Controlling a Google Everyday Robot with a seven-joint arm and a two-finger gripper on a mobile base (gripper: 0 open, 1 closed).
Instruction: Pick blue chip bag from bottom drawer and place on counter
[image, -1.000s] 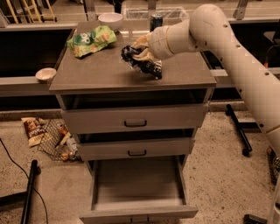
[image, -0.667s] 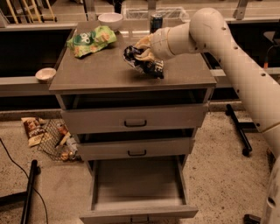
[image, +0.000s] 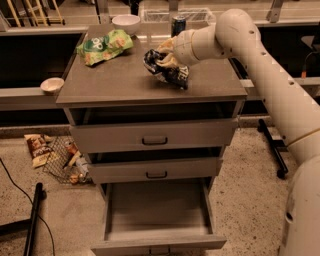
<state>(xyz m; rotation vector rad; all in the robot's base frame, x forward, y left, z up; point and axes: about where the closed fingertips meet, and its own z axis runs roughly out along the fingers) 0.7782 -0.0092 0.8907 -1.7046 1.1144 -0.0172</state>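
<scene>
One tool (image: 161, 56) at blue chip bag (image: 171, 75), bag on counter (image: 120, 82), print unreadable

You have a speckled floor (image: 250, 165) all round the drawer cabinet. At nine o'clock a long pale ledge (image: 25, 95) carries a small bowl (image: 52, 85), with dark space behind it. At eight o'clock a wire basket (image: 65, 160) and a brown snack bag (image: 37, 147) lie on the floor, with a black pole (image: 35, 215) at seven. The gripper (image: 162, 59) is at one o'clock, over the counter (image: 120, 75).
</scene>
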